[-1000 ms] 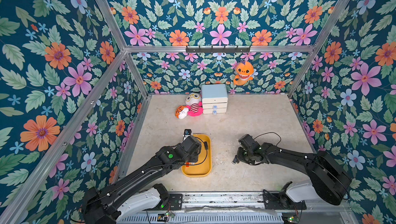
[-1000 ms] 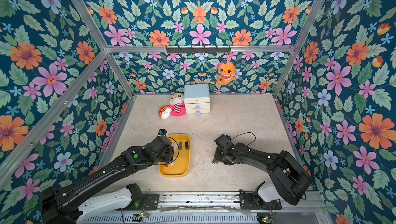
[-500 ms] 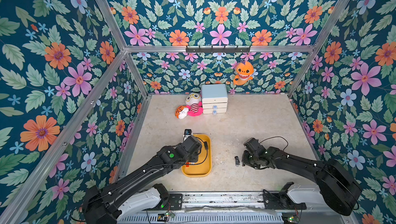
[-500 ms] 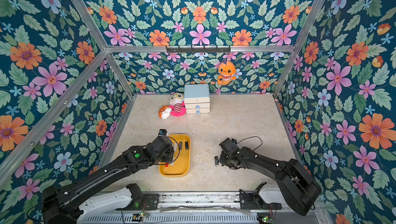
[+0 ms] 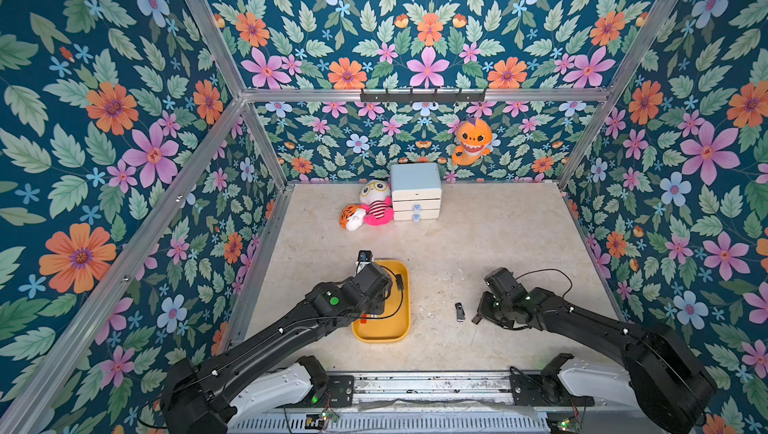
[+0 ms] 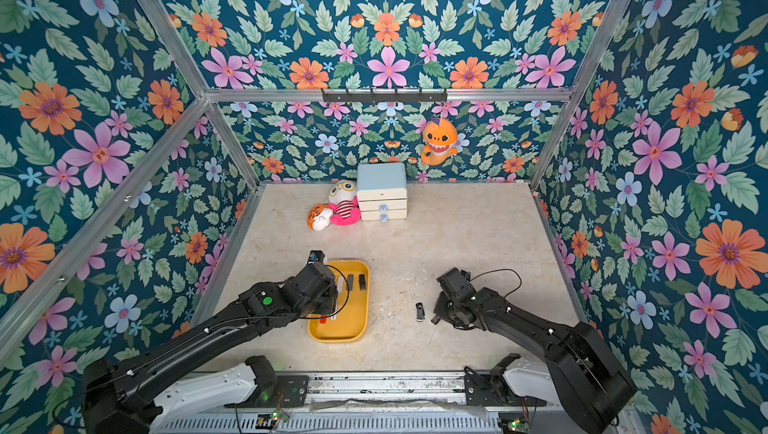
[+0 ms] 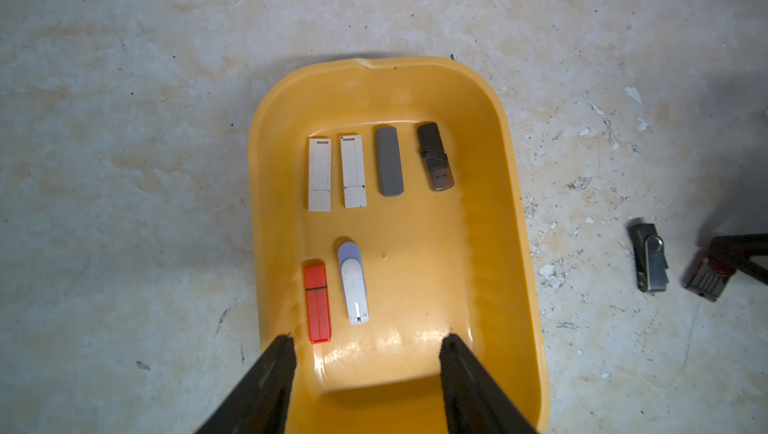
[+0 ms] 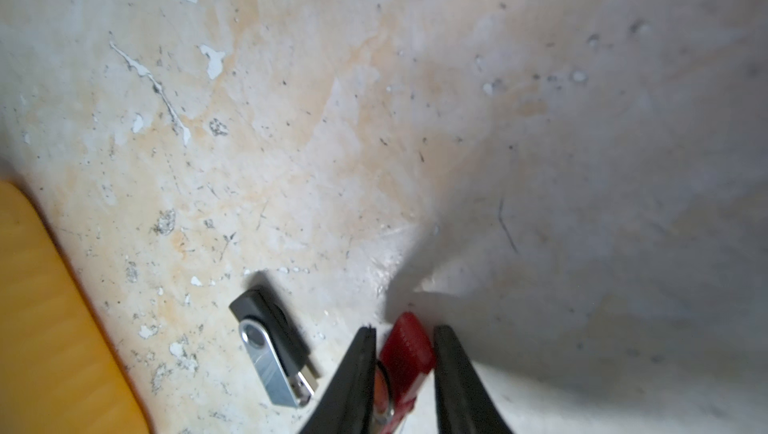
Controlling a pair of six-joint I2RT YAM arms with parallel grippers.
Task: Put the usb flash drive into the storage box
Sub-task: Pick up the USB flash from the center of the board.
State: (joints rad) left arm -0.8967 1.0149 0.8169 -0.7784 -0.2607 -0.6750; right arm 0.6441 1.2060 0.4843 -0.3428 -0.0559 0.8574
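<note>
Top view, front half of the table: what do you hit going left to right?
storage box → usb flash drive → right gripper. The left gripper hangs over the box, so it is left out of the order.

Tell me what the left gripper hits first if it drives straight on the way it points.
Probably the bare floor of the storage box, just short of the red flash drive; the open left gripper points down into it, though depth is unclear.

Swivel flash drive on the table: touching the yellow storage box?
Apart. Left wrist view shows bare table between the swivel flash drive and the storage box rim.
</note>
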